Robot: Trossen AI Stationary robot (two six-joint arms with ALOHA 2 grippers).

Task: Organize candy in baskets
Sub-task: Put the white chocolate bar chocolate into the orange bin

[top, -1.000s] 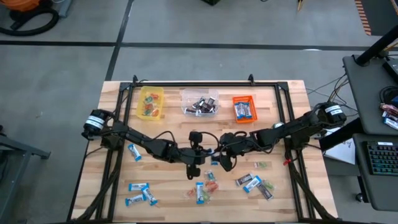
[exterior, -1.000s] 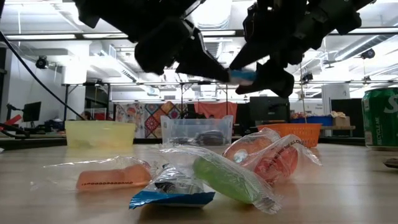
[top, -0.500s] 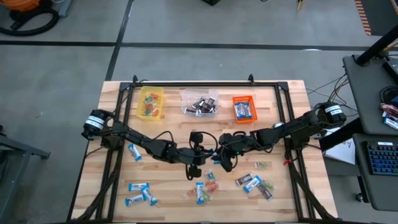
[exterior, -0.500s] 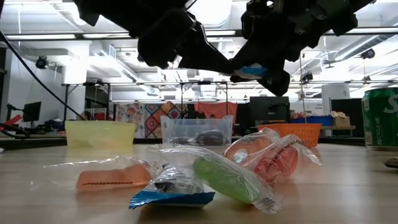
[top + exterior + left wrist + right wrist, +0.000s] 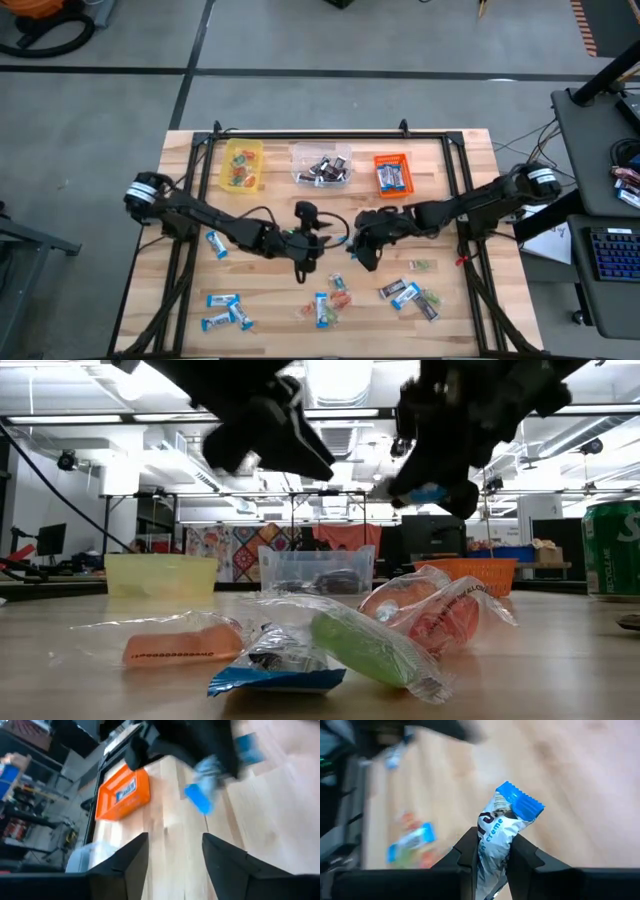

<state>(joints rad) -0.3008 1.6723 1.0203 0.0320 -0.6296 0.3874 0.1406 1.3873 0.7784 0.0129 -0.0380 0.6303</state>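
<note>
Gripping a blue-and-white candy bar [image 5: 502,832] lengthwise between its closed fingers, the right gripper [image 5: 358,247] hangs mid-table; the orange basket [image 5: 392,175], holding similar bars, lies just beyond it toward the far edge. The left gripper [image 5: 318,240], nearby, stands open, empty.

- Table [image 5: 190,300]: pale wooden planks, with a black frame [image 5: 320,134] along its far edge and sides.
- Green can [image 5: 612,550]: upright at the table's right edge in the low view.
- Floor [image 5: 100,110]: grey concrete around the table.
- Desk [image 5: 600,200]: dark, to the table's right, bearing a keyboard [image 5: 614,254].
- Orange object [image 5: 40,8]: on the floor at the top left corner, with a black hose [image 5: 50,40].
</note>
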